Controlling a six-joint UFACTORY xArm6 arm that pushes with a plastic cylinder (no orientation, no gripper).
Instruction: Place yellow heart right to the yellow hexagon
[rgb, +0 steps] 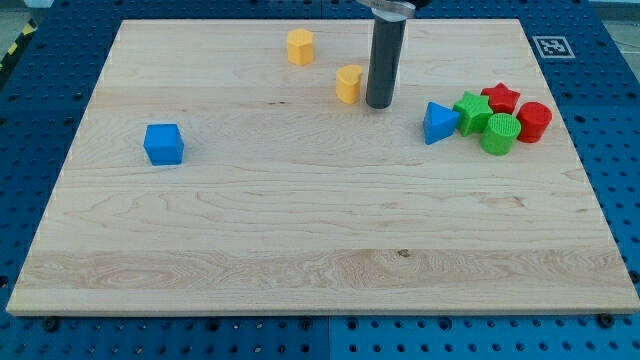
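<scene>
The yellow hexagon (300, 46) stands near the view's top, left of centre. The yellow heart (349, 84) lies below and to the right of it. My tip (379, 103) rests on the board just to the right of the yellow heart, very close to it or touching it; I cannot tell which. The dark rod rises from the tip out of the view's top.
A blue cube (163, 144) sits at the view's left. At the right, a cluster: blue triangle (437, 122), green star (472, 111), red star (500, 97), green cylinder (499, 133), red cylinder (533, 121). The wooden board (300, 240) lies on a blue perforated table.
</scene>
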